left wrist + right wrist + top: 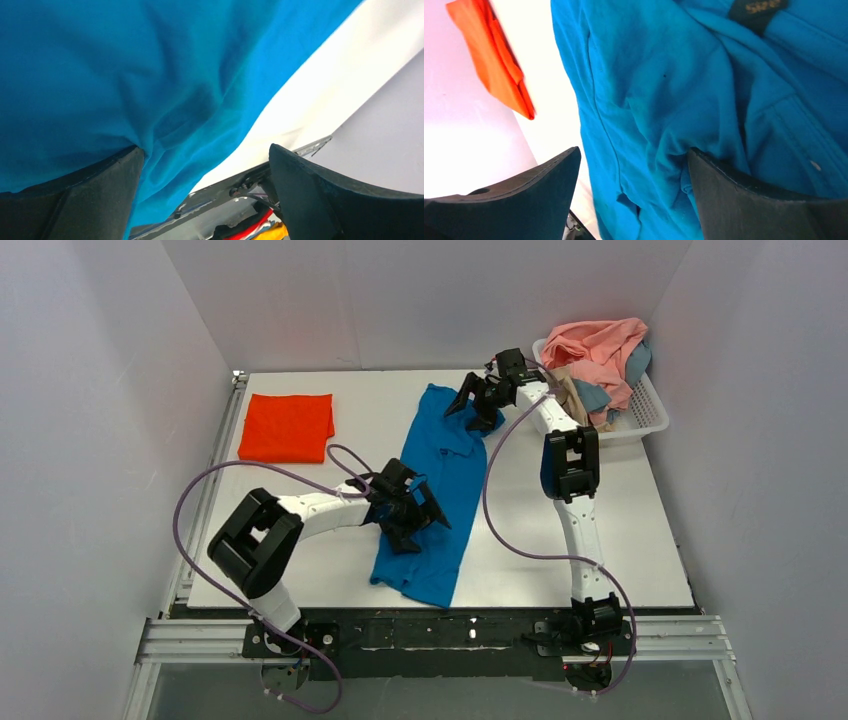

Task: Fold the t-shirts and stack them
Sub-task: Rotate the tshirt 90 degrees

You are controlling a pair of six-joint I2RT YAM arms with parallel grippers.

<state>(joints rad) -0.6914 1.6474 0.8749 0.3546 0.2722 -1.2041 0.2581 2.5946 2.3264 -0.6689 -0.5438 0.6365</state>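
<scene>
A bright blue t-shirt (447, 455) lies in a long strip down the middle of the table. My left gripper (418, 510) is open low over its near half. In the left wrist view (204, 150) one finger (75, 200) touches the blue cloth (125, 75). My right gripper (470, 408) is open at the shirt's far right end, near the collar. In the right wrist view (634, 150) one finger (764, 200) rests on the blue cloth (664, 75). An orange-red t-shirt (287, 427) lies folded at the far left and shows in the right wrist view (494, 65).
A white lattice basket (650, 415) stands at the back right, holding a pink shirt (600, 350) with tan and dusty blue cloth under it. White walls close in the table on three sides. The arms' cables loop over the near table.
</scene>
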